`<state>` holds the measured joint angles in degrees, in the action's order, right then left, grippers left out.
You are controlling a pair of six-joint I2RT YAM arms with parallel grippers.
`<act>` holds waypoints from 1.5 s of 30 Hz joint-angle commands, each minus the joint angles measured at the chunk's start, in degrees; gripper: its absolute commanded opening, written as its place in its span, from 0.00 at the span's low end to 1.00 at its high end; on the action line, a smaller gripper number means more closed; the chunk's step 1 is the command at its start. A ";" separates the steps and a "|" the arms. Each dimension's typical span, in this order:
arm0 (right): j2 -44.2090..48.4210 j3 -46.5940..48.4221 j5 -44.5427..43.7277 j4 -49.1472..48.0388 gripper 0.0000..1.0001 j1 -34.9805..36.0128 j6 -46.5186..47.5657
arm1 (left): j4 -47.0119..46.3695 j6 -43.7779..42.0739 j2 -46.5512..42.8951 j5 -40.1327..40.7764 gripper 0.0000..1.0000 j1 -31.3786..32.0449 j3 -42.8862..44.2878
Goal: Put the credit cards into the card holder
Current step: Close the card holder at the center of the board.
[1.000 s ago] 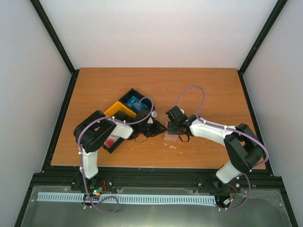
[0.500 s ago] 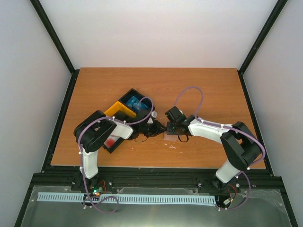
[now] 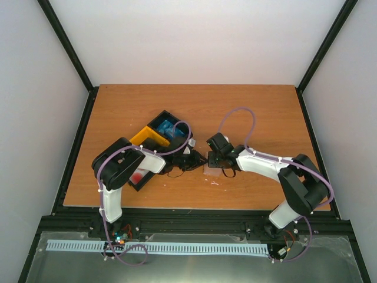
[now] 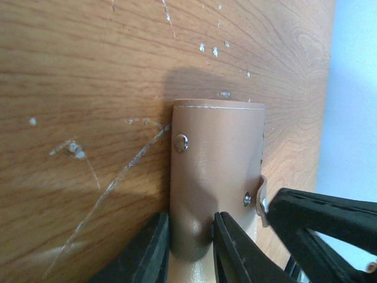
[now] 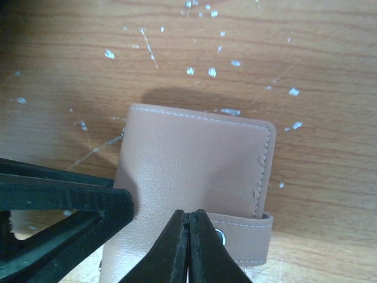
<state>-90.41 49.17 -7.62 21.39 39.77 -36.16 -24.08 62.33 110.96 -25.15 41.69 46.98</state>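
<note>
Left gripper (image 4: pixel 191 224) is narrow, pinching the near end of the card holder (image 4: pixel 215 159). The holder lies flat on the table (image 4: pixel 76 71), long axis running straight away from the fingers, its far short edge pointing away. Right gripper (image 5: pixel 188 217) has its jaws pressed together, tips at the snap strap (image 5: pixel 250 236); can't tell if the strap is pinched.

Card holder (image 5: pixel 194 168): pinkish-tan leather-like wallet, folded shut, stitched border, strap tab with a metal snap stud at lower right of the right wrist frame. It lies on the counter (image 3: pixel 247 112), mid-frame in the top view.

Credit cards (image 3: pixel 166 128): blue, in a black bin (image 3: pixel 166 113), upper left of centre.
</note>
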 commanded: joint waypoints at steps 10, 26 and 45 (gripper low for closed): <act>-0.62 -0.11 -0.93 -1.68 0.03 -0.39 -0.36 | 11.86 -0.05 4.79 4.44 0.23 0.82 -2.99; -1.78 3.09 -8.46 5.94 0.30 3.15 3.16 | 11.68 0.12 4.71 4.60 0.23 0.85 -3.31; -5.33 6.09 -14.55 9.82 0.12 5.14 2.18 | 11.59 0.11 4.70 4.53 0.23 0.79 -3.38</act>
<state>-95.42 53.95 -18.96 29.82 44.51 -32.88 -24.58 62.37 110.96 -25.08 41.74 46.72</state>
